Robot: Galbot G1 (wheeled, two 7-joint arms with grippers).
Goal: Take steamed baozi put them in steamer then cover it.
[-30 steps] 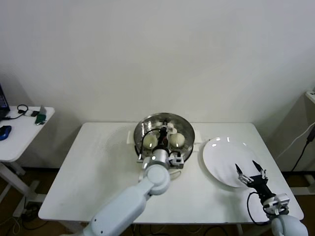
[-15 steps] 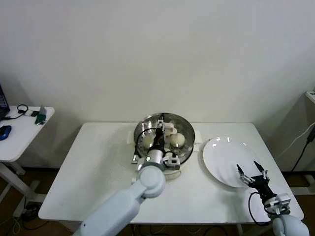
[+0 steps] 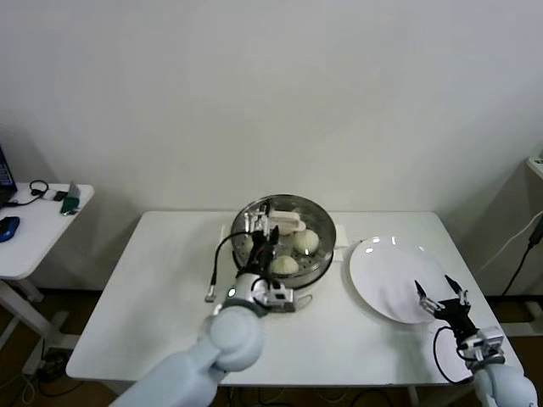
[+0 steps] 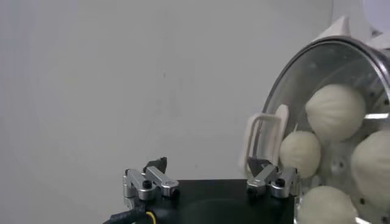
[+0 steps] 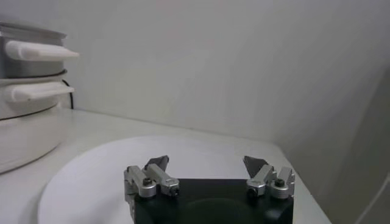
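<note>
The steamer (image 3: 322, 227) stands on its white cooker base at the table's middle back. A glass lid with a white handle (image 3: 287, 223) lies on it. Cream-white baozi (image 3: 307, 241) show through the lid; several also show in the left wrist view (image 4: 335, 112). My left gripper (image 3: 261, 229) is open and empty, over the steamer's left part, just left of the lid handle (image 4: 262, 135). Its own view shows it too (image 4: 207, 168). My right gripper (image 3: 443, 293) is open and empty over the front right edge of the white plate (image 3: 386, 275).
The plate also shows below the right gripper (image 5: 208, 163) in the right wrist view (image 5: 109, 164), with the steamer (image 5: 27, 36) and cooker base (image 5: 24, 131) beyond. A side table (image 3: 38, 225) with small items stands at the far left.
My left gripper has drawn away from the lid handle toward the left, and its arm has swung left. My right gripper has shifted slightly right.
</note>
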